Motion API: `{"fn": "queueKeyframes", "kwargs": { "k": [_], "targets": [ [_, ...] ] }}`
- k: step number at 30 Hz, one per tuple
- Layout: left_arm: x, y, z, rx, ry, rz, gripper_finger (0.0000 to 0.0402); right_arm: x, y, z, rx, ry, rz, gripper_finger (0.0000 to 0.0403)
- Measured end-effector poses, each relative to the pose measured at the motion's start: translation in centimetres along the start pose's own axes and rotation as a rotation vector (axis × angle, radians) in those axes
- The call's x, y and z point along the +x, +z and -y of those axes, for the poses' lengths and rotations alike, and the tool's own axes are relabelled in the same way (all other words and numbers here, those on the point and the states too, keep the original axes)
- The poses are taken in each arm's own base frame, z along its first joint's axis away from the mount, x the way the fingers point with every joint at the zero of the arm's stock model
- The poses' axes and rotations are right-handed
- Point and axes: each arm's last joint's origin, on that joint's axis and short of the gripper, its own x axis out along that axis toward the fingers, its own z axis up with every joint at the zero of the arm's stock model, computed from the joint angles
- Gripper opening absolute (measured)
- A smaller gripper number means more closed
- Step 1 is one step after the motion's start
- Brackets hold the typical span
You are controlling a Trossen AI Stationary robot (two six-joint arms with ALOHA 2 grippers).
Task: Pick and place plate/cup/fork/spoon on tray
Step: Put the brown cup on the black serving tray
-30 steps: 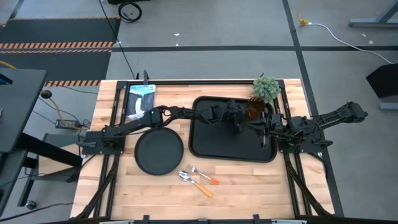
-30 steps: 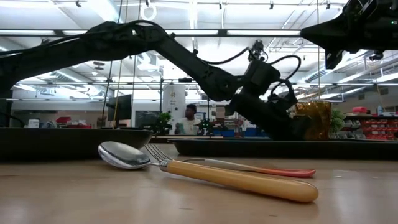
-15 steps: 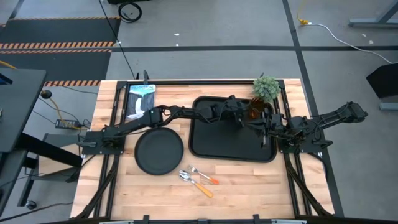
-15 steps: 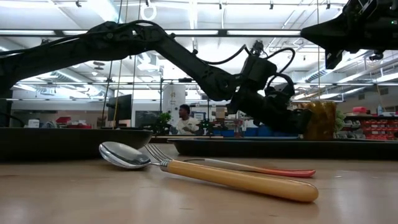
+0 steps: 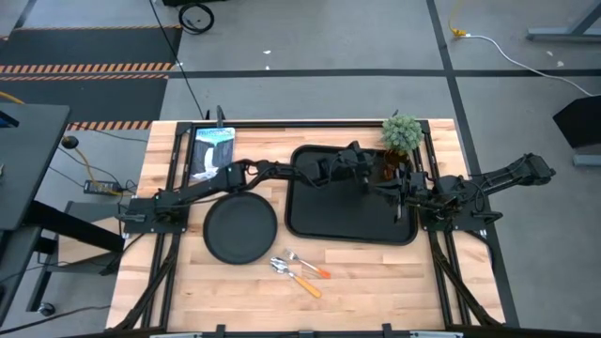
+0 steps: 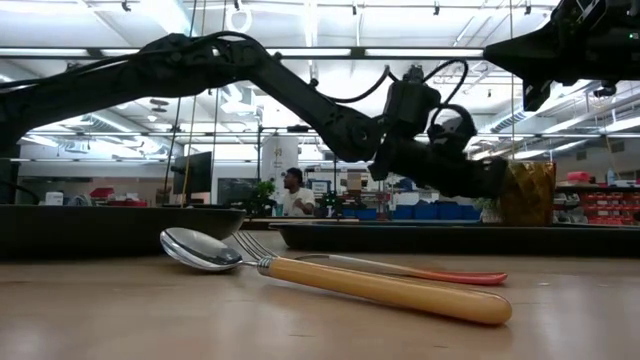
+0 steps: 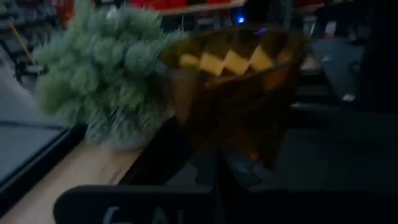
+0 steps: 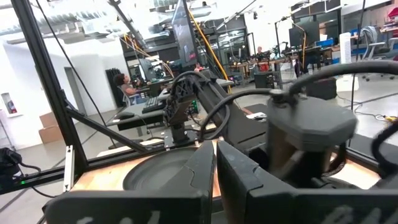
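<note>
The amber cup [image 5: 388, 164] stands upright in the far right corner of the black tray [image 5: 319, 221], next to the green plant [image 5: 401, 133]. My left gripper [image 5: 374, 178] is shut at the cup's left near side and slants down toward it [image 6: 500, 182]. The round black plate [image 5: 240, 228] lies on the table left of the tray. The spoon [image 5: 293, 275] and the fork [image 5: 308, 265] lie side by side near the front edge. My right gripper [image 5: 406, 194] is shut and empty over the tray's right rim. My left gripper's shut fingertips [image 7: 208, 165] stand right at the lower wall of the cup [image 7: 249, 146], on its left near side. They slant down from the table's left. It looks like a push, not a pinch; I cannot tell if they still touch. The cup stands upright on the tray.
The plant stands on the table just beyond the tray's far right corner, close to the cup. A white and black packet [image 5: 212, 153] lies at the far left. Black frame rails run along the table's edges. A person [image 6: 295, 192] shows far off in the room.
My left gripper has gone toward the table's right and far edges and risen a little. The cup has slid with it along the tray toward the far right corner, staying upright.
</note>
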Motion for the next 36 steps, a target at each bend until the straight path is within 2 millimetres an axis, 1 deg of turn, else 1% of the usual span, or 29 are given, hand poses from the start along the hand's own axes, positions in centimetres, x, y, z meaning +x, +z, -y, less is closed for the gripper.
{"fn": "queueKeyframes", "kwargs": {
  "k": [3, 5, 7, 11, 15, 18, 21, 26, 29, 32, 36],
  "targets": [
    [0.0, -0.8, 0.0, -0.005, -0.052, -0.076, 0.0011, 0.0, 0.0, 0.0, 0.0, 0.0, 0.0, 0.0027],
    [-0.1, -1.3, 0.5, -0.014, -0.119, -0.115, 0.0011, 0.0, 0.0, 0.0, 0.0, 0.0, 0.0, 0.0027],
    [-0.2, -1.3, 0.9, -0.007, -0.159, -0.12, 0.0011, 0.0, 0.0, 0.0, 0.0, 0.0, 0.0, 0.0027],
    [-0.2, -0.8, 1.5, 0.042, -0.172, -0.07, 0.0011, 0.0, 0.0, 0.0, 0.0, 0.0, -0.001, 0.0027],
    [-0.1, 0.2, 1.2, 0.069, -0.15, 0.037, 0.0011, 0.0, 0.0, 0.0, 0.0, 0.0, -0.001, 0.0027],
    [-0.1, 0.5, 0.8, 0.076, -0.133, 0.067, 0.0011, 0.0, 0.0, 0.0, 0.0, 0.0, 0.0, 0.0027],
    [0.0, 0.5, 0.3, 0.075, -0.117, 0.07, 0.0011, 0.0, 0.0, 0.0, 0.0, 0.0, 0.0, 0.0027],
    [0.1, 0.0, -0.8, 0.072, -0.054, 0.025, 0.0011, 0.0, 0.0, 0.0, 0.0, 0.0, 0.0, 0.0027],
    [0.2, -0.2, -1.2, 0.06, -0.043, 0.008, 0.0011, 0.0, 0.0, 0.0, 0.0, 0.0, 0.0, 0.0027],
    [0.2, -0.4, -1.1, 0.023, -0.078, -0.014, 0.0011, 0.0, 0.0, 0.0, 0.0, 0.0, 0.0, 0.0027],
    [0.0, -0.6, 0.1, 0.027, -0.165, -0.033, 0.0011, 0.0, 0.0, 0.0, 0.0, 0.0, 0.0, 0.0027]
  ]
}}
